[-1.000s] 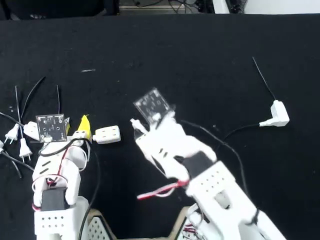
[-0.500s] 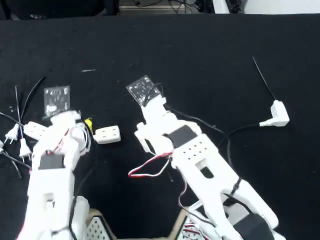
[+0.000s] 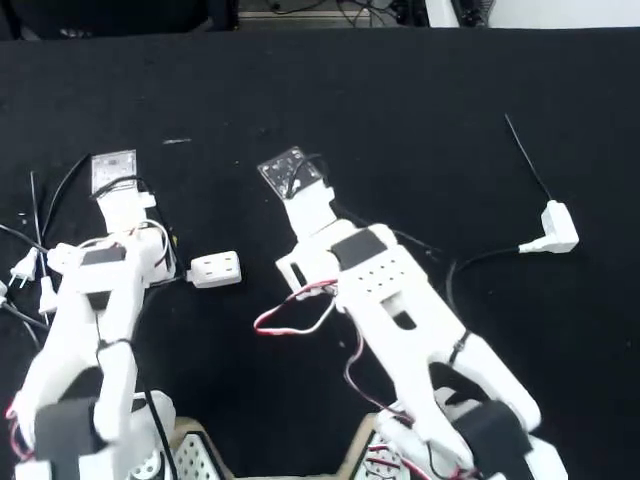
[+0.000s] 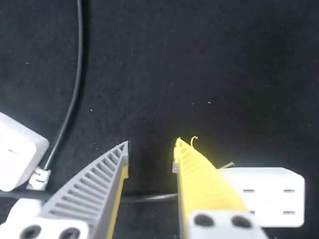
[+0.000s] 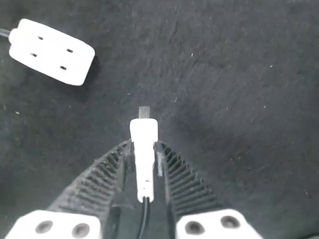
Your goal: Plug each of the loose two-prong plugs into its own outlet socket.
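Observation:
A white two-socket outlet [image 3: 214,268] lies on the black table between the two arms. My right gripper [image 5: 143,144] is shut on a white two-prong plug [image 5: 143,134], prongs pointing ahead, with the outlet [image 5: 52,51] farther off and to one side. My left gripper [image 4: 149,147] is open above a black cord. The outlet [image 4: 264,194] lies just beside its yellow finger [image 4: 199,174]. A second white block [image 4: 17,149] with a black cord sits on the grey finger's side. Two loose plugs [image 3: 22,268] [image 3: 45,295] lie at the table's far left.
A white right-angle plug [image 3: 558,228] with a thin black cord lies far right. Black cords [image 3: 60,190] trail across the left side near the left arm [image 3: 100,290]. The right arm [image 3: 380,290] spans the middle. The far half of the table [image 3: 400,90] is bare.
Both arms have stretched toward the far side of the table. The left gripper came down beside the outlet. The right wrist shifted slightly left, still holding the plug.

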